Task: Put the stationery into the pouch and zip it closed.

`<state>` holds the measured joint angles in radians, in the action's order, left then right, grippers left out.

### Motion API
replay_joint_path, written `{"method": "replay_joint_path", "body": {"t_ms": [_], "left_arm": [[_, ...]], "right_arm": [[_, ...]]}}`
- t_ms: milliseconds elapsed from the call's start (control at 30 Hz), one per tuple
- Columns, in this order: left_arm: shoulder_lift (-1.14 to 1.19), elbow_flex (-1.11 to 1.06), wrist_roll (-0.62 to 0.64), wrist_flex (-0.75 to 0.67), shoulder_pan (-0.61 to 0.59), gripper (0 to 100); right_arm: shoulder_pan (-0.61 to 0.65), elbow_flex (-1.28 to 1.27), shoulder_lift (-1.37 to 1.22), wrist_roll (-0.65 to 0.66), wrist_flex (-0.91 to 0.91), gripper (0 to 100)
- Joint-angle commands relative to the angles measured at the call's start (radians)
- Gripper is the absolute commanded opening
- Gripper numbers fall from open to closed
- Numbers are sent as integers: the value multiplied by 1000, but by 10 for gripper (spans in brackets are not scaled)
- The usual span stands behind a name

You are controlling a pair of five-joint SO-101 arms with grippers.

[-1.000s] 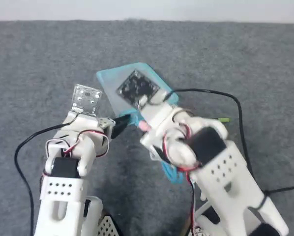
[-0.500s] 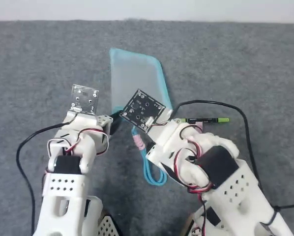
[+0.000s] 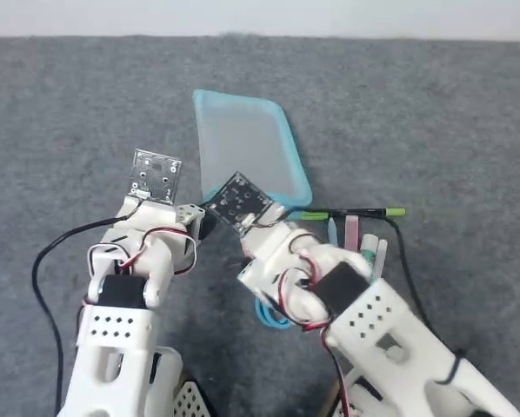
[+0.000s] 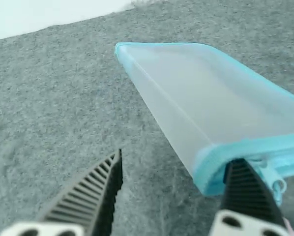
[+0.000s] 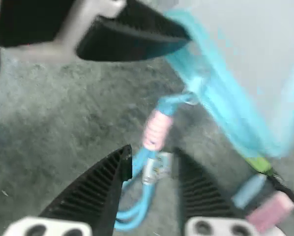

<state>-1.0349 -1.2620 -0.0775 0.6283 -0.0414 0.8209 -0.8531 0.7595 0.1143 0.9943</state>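
The grey felt table [image 3: 451, 113] ran open on every side of both claws, ending at a pale wall [image 3: 330, 17] far ahead of them. The translucent blue pouch [image 3: 243, 143] lay flat ahead of the left claw [image 4: 179, 164], whose jaws stood wide apart and held nothing, one finger against the pouch's zipped near corner. Bare felt lay off the other finger. The right claw [image 5: 153, 153] sat just beside the left, jaws narrowly parted around the metal clasp [image 5: 154, 169] of the blue cord [image 3: 273, 314], seemingly not pinching it. The stationery [image 3: 356, 233] lay outside the pouch, to the right of the right claw. A pink bead [image 5: 157, 129] lay just ahead of that claw.
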Motion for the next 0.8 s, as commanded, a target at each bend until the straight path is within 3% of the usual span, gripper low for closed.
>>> {"method": "replay_joint_path", "body": {"t_ms": [0, 267, 400, 567, 767], "left_arm": [[3, 35, 31, -6, 9, 311], [-2, 35, 31, -5, 6, 311], [-2, 35, 29, -5, 6, 311], [-2, 33, 29, -5, 3, 311], [-2, 33, 31, -5, 3, 311]], "right_arm": [[27, -31, -74, -29, -137, 271], [24, -31, -344, -37, -349, 231], [-5, -31, -394, -110, -438, 166], [-101, -32, -381, -114, -421, 0], [-160, 11, -249, -49, -240, 6]]}}
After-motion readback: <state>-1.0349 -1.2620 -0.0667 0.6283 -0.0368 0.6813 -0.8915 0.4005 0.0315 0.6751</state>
